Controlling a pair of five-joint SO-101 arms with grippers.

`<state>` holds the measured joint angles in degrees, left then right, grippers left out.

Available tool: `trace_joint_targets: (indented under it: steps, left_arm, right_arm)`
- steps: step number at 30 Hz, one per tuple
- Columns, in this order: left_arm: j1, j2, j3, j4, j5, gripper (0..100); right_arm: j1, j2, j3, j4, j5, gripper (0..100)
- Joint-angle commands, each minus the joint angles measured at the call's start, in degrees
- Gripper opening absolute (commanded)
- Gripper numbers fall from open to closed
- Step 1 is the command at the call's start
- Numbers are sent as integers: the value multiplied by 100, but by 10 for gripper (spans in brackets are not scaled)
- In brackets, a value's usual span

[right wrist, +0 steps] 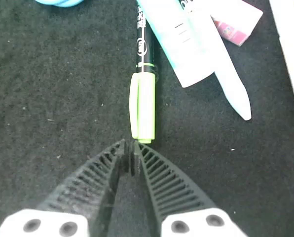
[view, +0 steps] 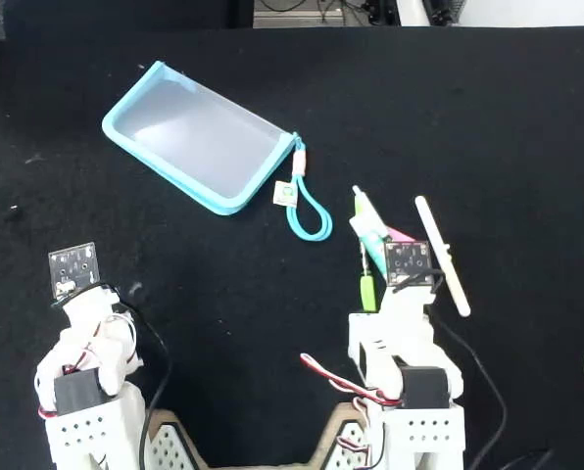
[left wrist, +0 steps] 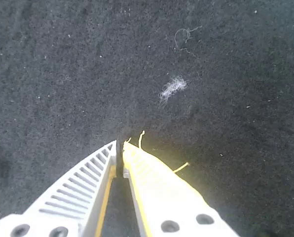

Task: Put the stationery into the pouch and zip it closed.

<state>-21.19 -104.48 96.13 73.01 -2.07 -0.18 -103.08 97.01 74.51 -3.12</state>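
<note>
Right gripper (right wrist: pixel 132 144), its black ribbed fingers pressed together on nothing, sits with its tips just short of the green cap of the black-barrelled highlighter pen (right wrist: pixel 143 106). Beside the pen lie a white-and-mint tube (right wrist: pixel 179 37), a pink eraser (right wrist: pixel 237 20) and a white pen (view: pixel 442 256). Left gripper (left wrist: pixel 121 144), likewise closed and empty, hangs over the bare black worktop (left wrist: pixel 88 64). Toward the worktop's far left corner lies the translucent pouch with light-blue trim (view: pixel 199 137), well apart from both grippers.

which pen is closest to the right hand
The green-capped marker: its cap end lies just ahead of the right hand, while the white pen lies farther off.
</note>
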Motion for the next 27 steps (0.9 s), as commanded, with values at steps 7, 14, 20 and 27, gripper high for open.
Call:
trace_joint_targets:
  steps: [7, 14, 20, 27]
  left_arm:
    - [418, -35, 119, -642, -9, 33]
    - [66, -35, 119, -3376, -158, 34]
    - [101, -35, 101, -4440, -1389, 34]
    - [101, -35, -347, -4352, -791, 162]
  right_arm:
    - [88, -558, -48, 26, 9, 12]
    - [88, -558, -48, 26, 9, 12]
    - [88, -558, -48, 26, 9, 12]
    - [88, -558, -48, 26, 9, 12]
